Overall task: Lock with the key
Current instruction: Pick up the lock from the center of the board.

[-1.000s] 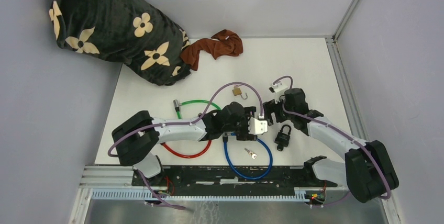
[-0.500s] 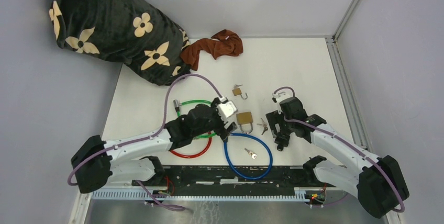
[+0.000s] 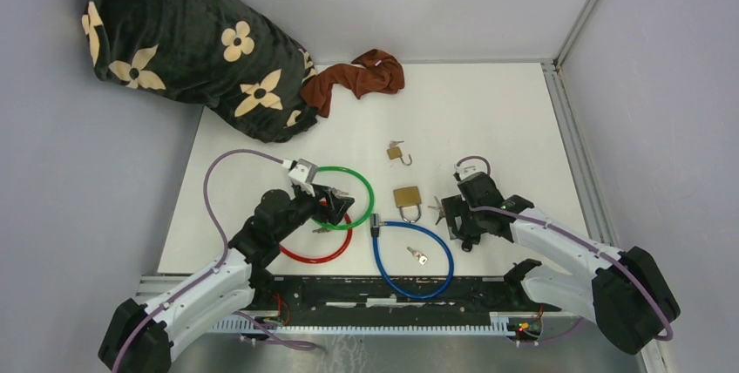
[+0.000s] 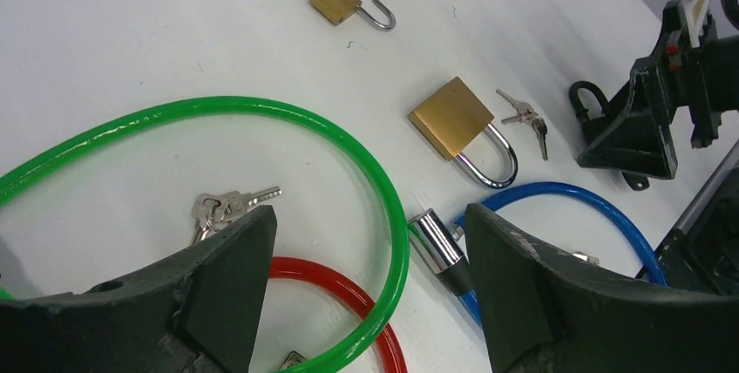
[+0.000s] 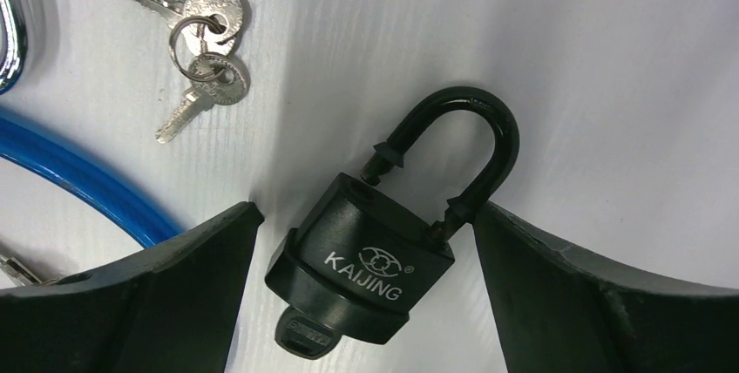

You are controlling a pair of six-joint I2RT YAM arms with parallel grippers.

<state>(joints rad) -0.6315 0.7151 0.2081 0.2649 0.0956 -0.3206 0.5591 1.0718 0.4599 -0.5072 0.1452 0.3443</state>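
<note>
When scanning from the left, find left gripper (image 4: 366,233) spread wide and empty above green cable (image 4: 261,107) and key bunch (image 4: 228,206). Past brass padlock (image 4: 449,118), find right gripper (image 5: 366,212) gaping astride black padlock (image 5: 366,264), flat on table (image 5: 610,59), key (image 5: 301,336) in keyhole.

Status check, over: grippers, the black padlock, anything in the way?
Left gripper open, empty, above green cable. Right gripper open, straddling black padlock. Padlock flat, key head showing at base. Key ring, blue cable close on one side.

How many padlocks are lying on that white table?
3: a small brass padlock farthest back, a bigger brass padlock mid-table, a black padlock between the open jaws of the right arm. Others may be hidden.
</note>
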